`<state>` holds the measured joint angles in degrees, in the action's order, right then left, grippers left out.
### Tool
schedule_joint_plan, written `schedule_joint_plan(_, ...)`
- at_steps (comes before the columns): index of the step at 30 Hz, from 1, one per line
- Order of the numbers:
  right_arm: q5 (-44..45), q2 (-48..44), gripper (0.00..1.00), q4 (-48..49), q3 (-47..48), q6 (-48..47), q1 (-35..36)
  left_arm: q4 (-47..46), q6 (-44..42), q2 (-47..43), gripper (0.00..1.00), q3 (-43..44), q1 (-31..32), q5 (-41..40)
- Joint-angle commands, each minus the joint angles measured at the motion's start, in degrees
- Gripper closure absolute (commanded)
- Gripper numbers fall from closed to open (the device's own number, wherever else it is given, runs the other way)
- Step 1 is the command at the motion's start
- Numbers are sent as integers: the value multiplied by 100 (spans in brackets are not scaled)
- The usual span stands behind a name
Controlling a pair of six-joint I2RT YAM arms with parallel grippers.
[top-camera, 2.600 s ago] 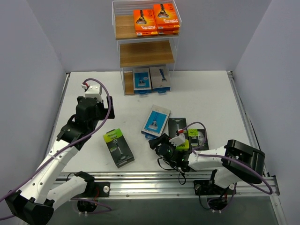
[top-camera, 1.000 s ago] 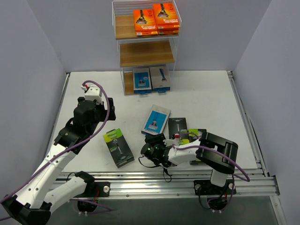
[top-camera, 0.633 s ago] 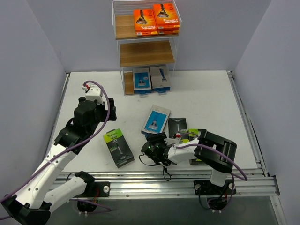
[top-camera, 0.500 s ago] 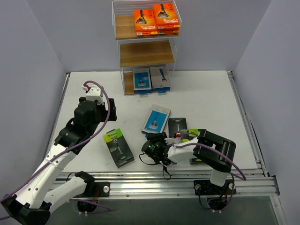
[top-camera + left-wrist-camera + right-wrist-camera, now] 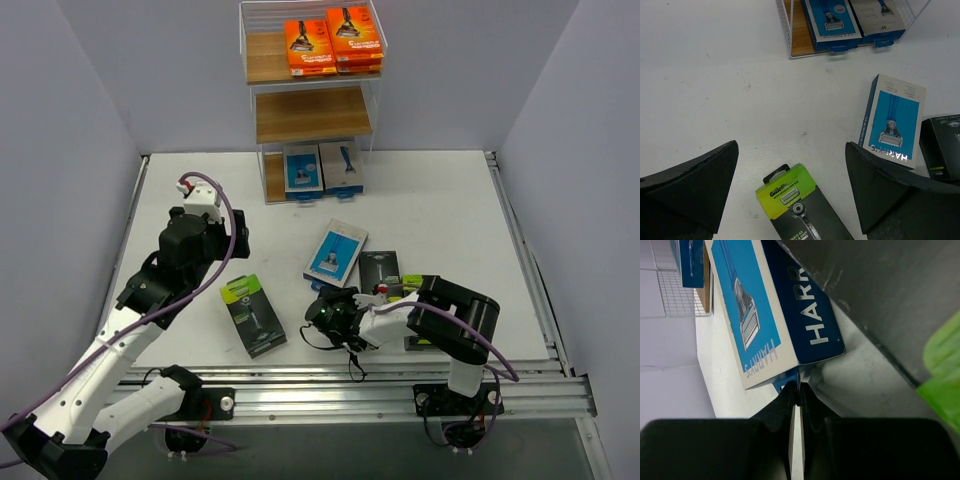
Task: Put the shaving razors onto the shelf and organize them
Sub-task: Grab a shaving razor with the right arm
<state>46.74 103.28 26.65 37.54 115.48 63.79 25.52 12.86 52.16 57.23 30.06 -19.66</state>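
A blue-and-white razor pack lies mid-table, and my right gripper is shut on the thin blue hang tab at its near end; the right wrist view shows that pack just beyond the pinched jaws. My left gripper hovers open, nothing between its fingers, above a black pack with a lime-green top. The shelf stands at the back. Orange packs lie on its top tier and two blue-and-white packs on its bottom tier.
Two more black packs with green tops lie right of the held pack, partly under the right arm. The loose green-topped pack sits near the front left. The shelf's middle tier holds nothing. Grey walls close in on both sides.
My right gripper has closed on the blue-and-white pack's hang tab, and the pack has shifted slightly. The left arm has moved only slightly.
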Motion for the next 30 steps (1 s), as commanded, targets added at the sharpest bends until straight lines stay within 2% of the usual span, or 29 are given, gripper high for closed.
schedule_joint_plan(1, 19, 17, 100, -459, -142, 318, -68, -214, 15, 5, 3, 7, 43, 15)
schedule_joint_plan(10, -60, -413, 100, -73, -335, -192, -95, -205, -3, 22, 3, -2, 43, -38)
schedule_joint_plan(13, -349, -589, 100, 418, -493, -779, -244, -205, -3, 31, 3, -2, 43, -55)
schedule_joint_plan(14, -480, -625, 100, 881, -598, -1025, -383, -205, -12, 31, 3, -2, 52, -64)
schedule_joint_plan(15, -630, -643, 100, 1146, -651, -1471, -454, -205, -12, 31, 3, -2, 52, -73)
schedule_joint_plan(19, -1989, -547, 100, 2420, -871, -2274, -938, -196, -38, 31, 3, -2, 52, -134)
schedule_joint_plan(22, -2659, -397, 100, 2835, -828, -2879, -1219, -196, -56, 31, 3, -2, 52, -178)
schedule_joint_plan(30, -3899, -406, 100, 2380, -370, -3769, -1413, -196, -91, 66, 4, -2, 52, -214)
